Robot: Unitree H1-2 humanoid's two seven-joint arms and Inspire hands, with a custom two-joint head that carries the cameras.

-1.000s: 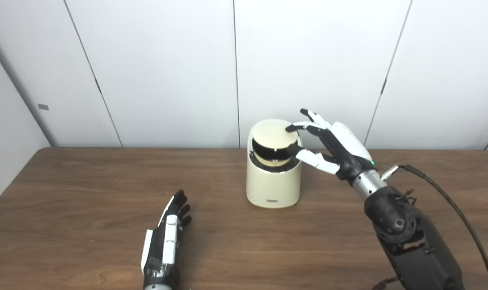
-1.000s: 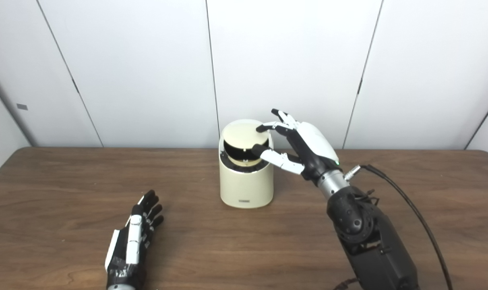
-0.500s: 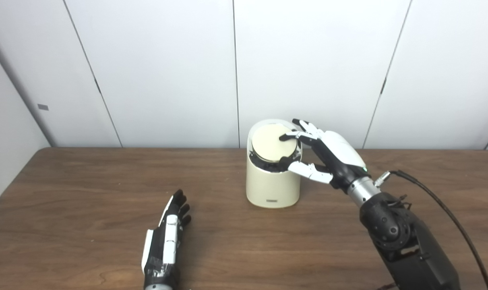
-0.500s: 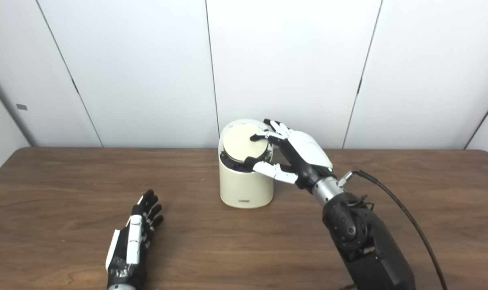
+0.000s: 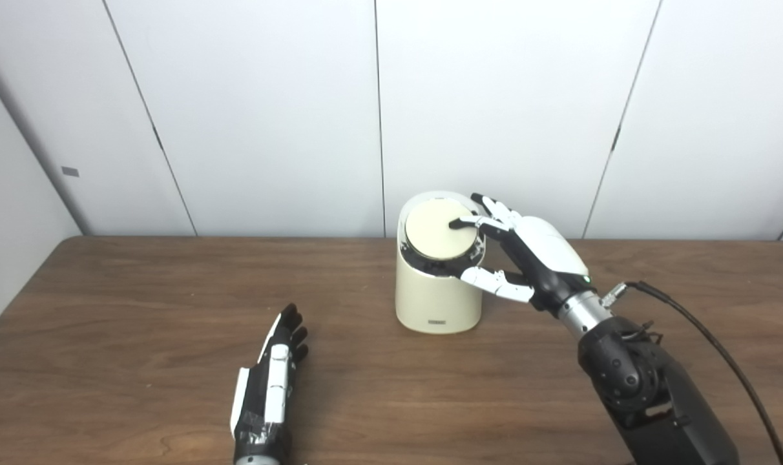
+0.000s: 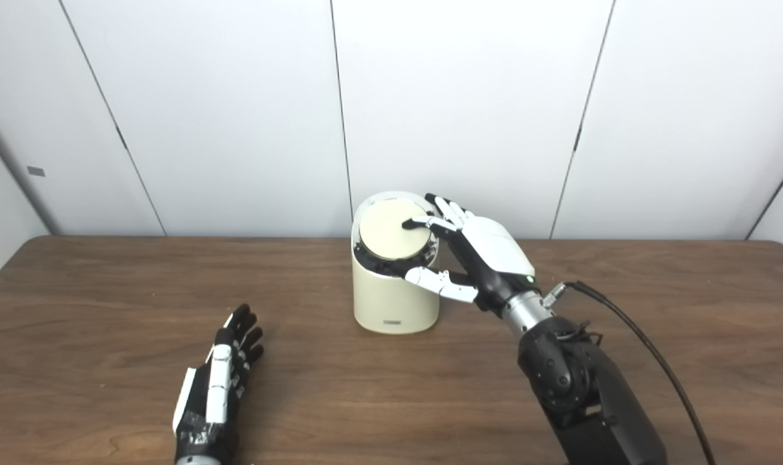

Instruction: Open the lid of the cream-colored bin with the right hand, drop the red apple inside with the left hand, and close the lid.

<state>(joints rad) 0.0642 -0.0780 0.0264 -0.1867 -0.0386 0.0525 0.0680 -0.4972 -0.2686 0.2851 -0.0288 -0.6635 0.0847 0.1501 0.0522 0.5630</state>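
The cream-colored bin (image 5: 437, 300) stands at the middle of the brown table (image 5: 139, 303). Its round lid (image 5: 438, 229) lies nearly flat in the dark rim. My right hand (image 5: 533, 252) reaches over the bin from the right with its fingers spread; one dark fingertip rests on the lid and the thumb lies against the bin's front right rim. It grasps nothing. My left hand (image 5: 272, 381) is held above the table at the front left, fingers straight and together, holding nothing. No red apple shows in either view.
White wall panels (image 5: 269, 116) rise right behind the table's far edge. A black cable (image 5: 708, 336) runs from the right wrist off toward the right. The right forearm (image 5: 650, 400) crosses the front right of the table.
The lid has swung down from a raised tilt, with the dark opening showing, to lie almost flat in the rim. My right hand came down with it. The left hand has not moved.
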